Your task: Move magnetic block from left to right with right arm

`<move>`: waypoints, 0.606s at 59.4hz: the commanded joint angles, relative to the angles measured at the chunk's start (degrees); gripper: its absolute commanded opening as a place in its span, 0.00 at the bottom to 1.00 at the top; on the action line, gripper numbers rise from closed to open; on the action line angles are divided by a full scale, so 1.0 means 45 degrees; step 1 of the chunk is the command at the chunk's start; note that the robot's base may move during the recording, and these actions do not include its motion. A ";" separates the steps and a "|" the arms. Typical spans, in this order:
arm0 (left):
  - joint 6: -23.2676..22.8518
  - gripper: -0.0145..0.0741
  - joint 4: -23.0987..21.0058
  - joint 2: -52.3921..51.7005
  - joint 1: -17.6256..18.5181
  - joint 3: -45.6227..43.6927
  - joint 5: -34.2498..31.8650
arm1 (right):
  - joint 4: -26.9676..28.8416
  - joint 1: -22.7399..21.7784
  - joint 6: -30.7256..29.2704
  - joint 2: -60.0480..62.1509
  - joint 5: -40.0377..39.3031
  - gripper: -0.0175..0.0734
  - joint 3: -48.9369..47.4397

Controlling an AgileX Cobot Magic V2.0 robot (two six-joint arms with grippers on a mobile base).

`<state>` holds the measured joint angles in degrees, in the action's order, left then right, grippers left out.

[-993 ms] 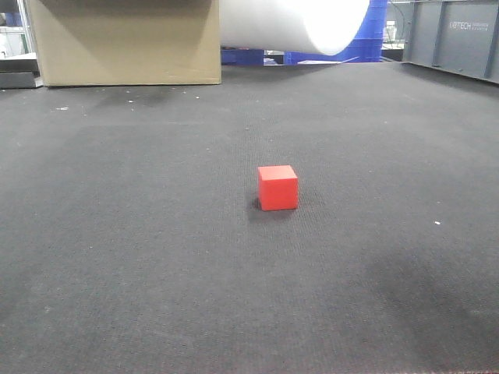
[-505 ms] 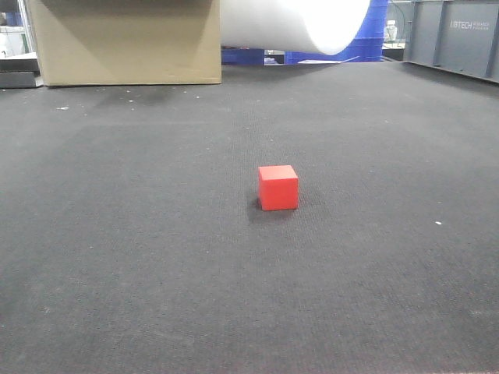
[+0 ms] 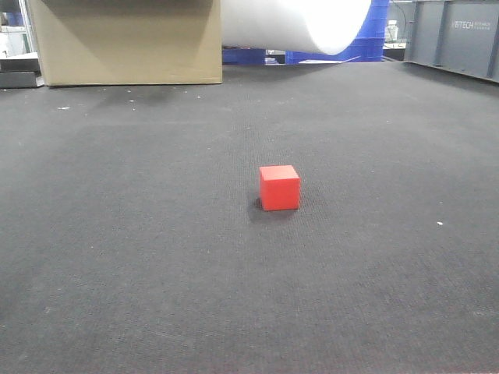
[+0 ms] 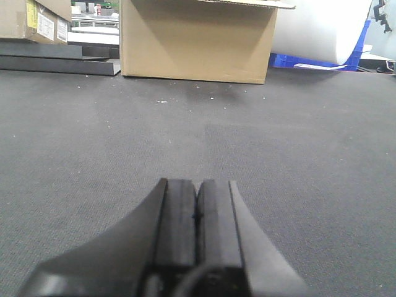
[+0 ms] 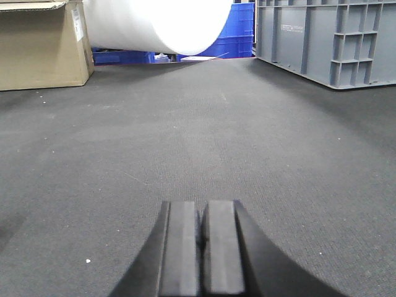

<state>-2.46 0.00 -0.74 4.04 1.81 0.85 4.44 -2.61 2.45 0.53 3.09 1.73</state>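
Right pincer closed, magnetic block outside its view.

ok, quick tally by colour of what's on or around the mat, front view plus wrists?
Red: 1, the magnetic block
Brown: 2, cardboard boxes
White: 1, large roll
Grey: 1, crate
Blue: at least 1, bins behind the roll, count unclear
Black: 2, left gripper and right gripper, both shut
Total: at least 8

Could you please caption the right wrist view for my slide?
Right hand shut and empty, low over dark carpet; grey crate ahead.
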 commanded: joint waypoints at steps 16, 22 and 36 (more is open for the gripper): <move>-0.0056 0.03 0.0000 -0.0138 0.0094 0.0119 -0.1131 | -0.0021 -0.0074 -0.0125 0.0250 -0.1188 0.27 -0.0064; -0.0056 0.03 0.0000 -0.0138 0.0094 0.0119 -0.1131 | -0.0021 -0.0074 -0.0125 0.0250 -0.1188 0.27 -0.0064; -0.0056 0.03 0.0000 -0.0138 0.0094 0.0119 -0.1131 | -0.0021 -0.0074 -0.0125 0.0250 -0.1188 0.27 -0.0064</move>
<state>-2.46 0.00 -0.74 4.04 1.81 0.85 4.44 -2.61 2.45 0.53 3.09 1.73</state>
